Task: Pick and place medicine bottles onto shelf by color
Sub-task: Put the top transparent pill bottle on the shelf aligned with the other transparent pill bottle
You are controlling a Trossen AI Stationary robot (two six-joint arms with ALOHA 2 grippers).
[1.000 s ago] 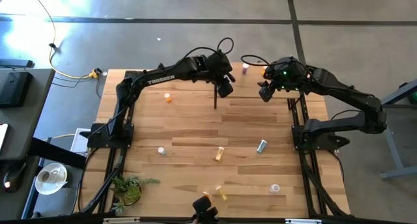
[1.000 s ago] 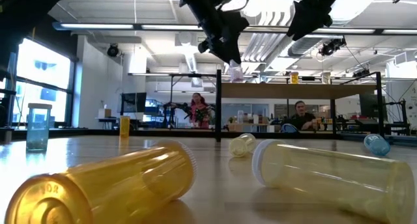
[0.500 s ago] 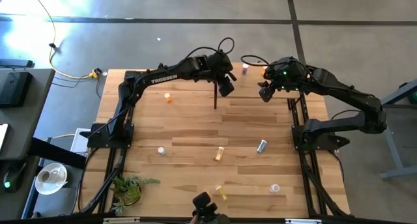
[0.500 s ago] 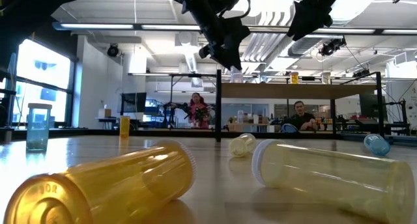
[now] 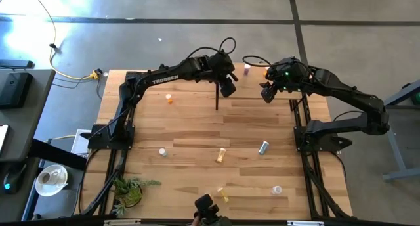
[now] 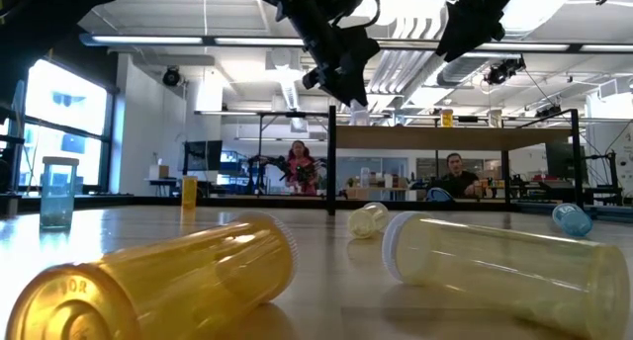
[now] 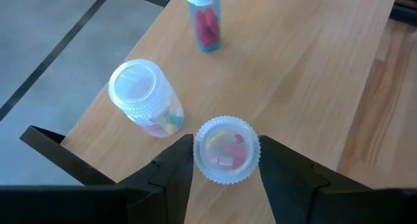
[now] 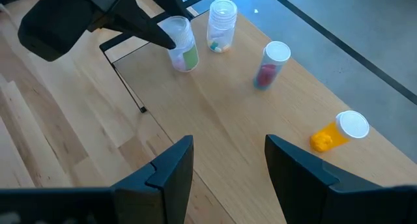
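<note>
The shelf [image 7: 306, 68] is a light-wood board on thin black posts at the table's far side. On its left end stand three medicine bottles with white caps: a clear one [image 7: 226, 152], another clear one [image 7: 140, 97] and one with red pills [image 7: 205, 22]. My left gripper [image 7: 227, 142] [image 5: 226, 89] slants down over that end, open, its fingers close on either side of the first bottle's cap. An orange bottle [image 8: 339, 133] stands upright on the shelf. My right gripper [image 8: 225, 165] [image 5: 266, 94] hangs open above the shelf's right part, with nothing in it. My left gripper's fingers [image 7: 179, 162] stand right beside the white cap [image 7: 203, 160] of the clear bottle, one on each side, slanting down from the table's near left. The bottle stands upright on the shelf board. Whether the fingers touch it, I cannot tell.
More bottles are scattered on the tabletop: an orange one [image 5: 169, 98] standing at the left, a pale one [image 5: 162, 151], a yellow one [image 5: 221, 155] lying, a grey-teal one [image 5: 264, 147], and two near the front edge [image 5: 223, 194] [image 5: 277, 190]. A plant [image 5: 128, 190] stands at the near left corner.
</note>
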